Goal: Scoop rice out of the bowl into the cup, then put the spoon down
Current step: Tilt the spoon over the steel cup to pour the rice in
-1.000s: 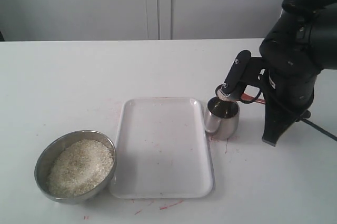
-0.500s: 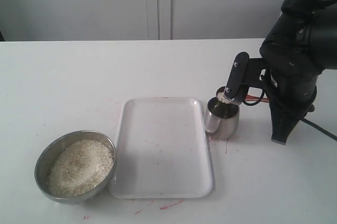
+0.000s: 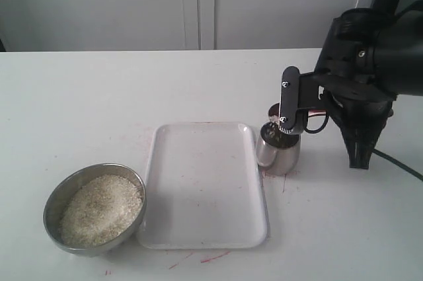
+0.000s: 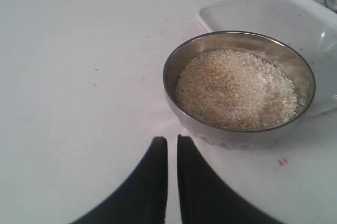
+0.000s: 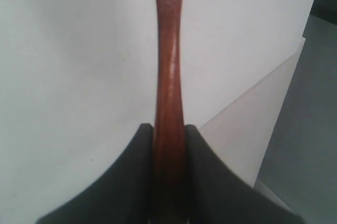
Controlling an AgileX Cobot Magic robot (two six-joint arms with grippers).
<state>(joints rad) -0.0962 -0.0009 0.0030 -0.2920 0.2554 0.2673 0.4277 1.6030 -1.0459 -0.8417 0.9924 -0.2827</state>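
Spoon (image 5: 169, 66) clamped in right gripper (image 5: 168, 129), head over cup (image 3: 278, 152); pouring step apparently in hand; left gripper (image 4: 171, 140) slightly open, empty; next, setting spoon down gently.

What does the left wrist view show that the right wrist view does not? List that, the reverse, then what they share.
Left wrist only: the bowl of rice, a corner of the white tray, and the left gripper, slightly open and empty. Right wrist only: the spoon, its handle clamped in the right gripper. Shared: each shows only its own gripper; no object appears in both.
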